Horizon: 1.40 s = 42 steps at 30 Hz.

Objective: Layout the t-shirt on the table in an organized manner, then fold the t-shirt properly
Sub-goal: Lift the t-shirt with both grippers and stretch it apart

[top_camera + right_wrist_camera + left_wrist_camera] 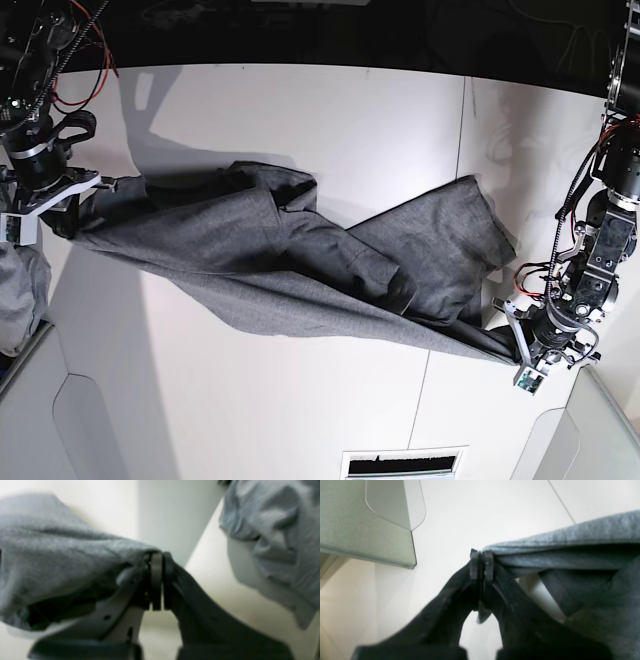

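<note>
Layout step in hand, I judge: the heather-grey knit t-shirt (290, 265) hangs stretched between my two arms, sagging in the middle onto the wide white bench (250, 400), rumpled, not yet flat. My left gripper (481, 562) is clamped tight on a fabric edge, low near the bench's edge beside a light grey bin (357, 525). My right gripper (160, 580) is pinched on the opposite edge, held out at the far side, a paler grey cloth bundle (275, 530) nearby. Next move calls for pulling taut and lowering evenly.
</note>
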Each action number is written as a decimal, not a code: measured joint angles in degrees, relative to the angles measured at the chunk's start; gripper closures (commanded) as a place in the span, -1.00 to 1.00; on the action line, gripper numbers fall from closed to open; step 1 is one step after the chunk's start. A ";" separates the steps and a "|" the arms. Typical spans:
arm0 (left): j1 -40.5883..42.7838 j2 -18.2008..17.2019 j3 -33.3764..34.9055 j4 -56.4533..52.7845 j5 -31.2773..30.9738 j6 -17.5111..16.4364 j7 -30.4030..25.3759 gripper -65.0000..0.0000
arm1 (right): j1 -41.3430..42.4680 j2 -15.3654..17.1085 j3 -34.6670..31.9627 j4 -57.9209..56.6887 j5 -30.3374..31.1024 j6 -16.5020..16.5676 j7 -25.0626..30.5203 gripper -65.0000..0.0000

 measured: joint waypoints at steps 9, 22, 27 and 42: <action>-6.91 -2.99 0.02 3.82 0.28 4.61 -0.35 1.00 | 2.62 5.09 0.98 0.00 2.73 0.26 0.00 1.00; -25.66 -3.23 -0.09 8.07 -16.15 -9.01 17.07 1.00 | 4.72 1.62 0.76 -0.98 6.93 1.05 -2.56 1.00; -23.28 -2.82 -0.07 14.58 -18.29 -9.84 20.33 1.00 | 4.87 -2.80 -1.68 -7.17 14.64 6.56 -2.67 0.77; -16.72 -4.15 -0.07 14.40 -17.79 -9.51 20.59 1.00 | 15.37 -15.04 -24.33 -29.40 8.22 12.24 4.22 0.03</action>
